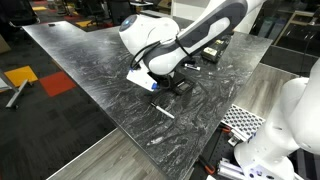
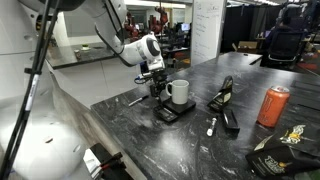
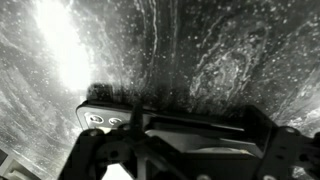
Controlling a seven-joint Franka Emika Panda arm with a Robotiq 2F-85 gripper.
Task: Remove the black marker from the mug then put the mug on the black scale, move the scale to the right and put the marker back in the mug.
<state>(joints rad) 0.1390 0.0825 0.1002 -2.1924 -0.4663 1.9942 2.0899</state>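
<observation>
Since the mug (image 2: 179,92) already stands upright on the scale (image 2: 170,113) in an exterior view, we judge the step in hand to be sliding the scale to the right. For that we would keep the contact low on the slab's edge and move slowly and flat along the table (image 2: 200,150), so the mug neither tips nor slips off. Here the fingers (image 2: 156,91) sit just beside the mug, down at the scale's edge, and we cannot tell whether they touch it though they are parted wide. A slim stick that we take for the marker (image 2: 136,100) lies on the table near them, outside the mug. In the opposite exterior view the arm (image 1: 200,40) hides the mug but not all of the scale. The fingers (image 1: 170,84) are low over the table (image 1: 90,70), and what seems to be the marker (image 1: 163,110) lies apart on the near side. From the wrist view we see the scale (image 3: 100,115) right under the fingers (image 3: 95,155), its buttons showing. They are released, not clenched.
</observation>
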